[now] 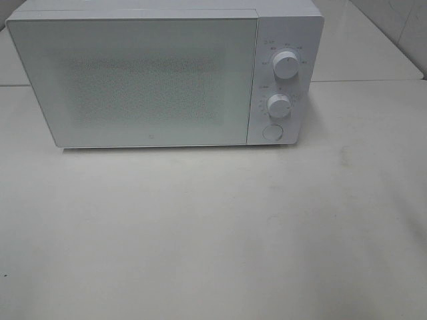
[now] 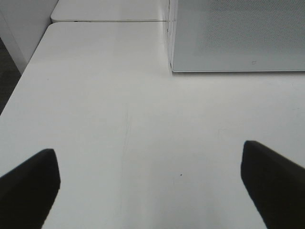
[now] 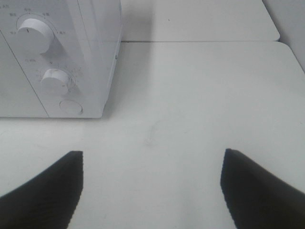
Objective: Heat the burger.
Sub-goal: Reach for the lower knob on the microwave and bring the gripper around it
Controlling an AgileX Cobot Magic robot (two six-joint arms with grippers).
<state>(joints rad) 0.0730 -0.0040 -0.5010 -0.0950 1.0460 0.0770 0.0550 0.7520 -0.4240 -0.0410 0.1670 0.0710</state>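
The burger is out of view in every frame. A white microwave stands at the back of the table with its door shut. My left gripper is open over bare tabletop, in front of the microwave's door corner, with nothing between its black fingers. My right gripper is also open and empty, hovering over the table beside the microwave's control panel. Neither arm appears in the high view.
The microwave has two white knobs and a round button on its right side. A second white table butts against the back. A table edge runs along the left, dark floor beyond it.
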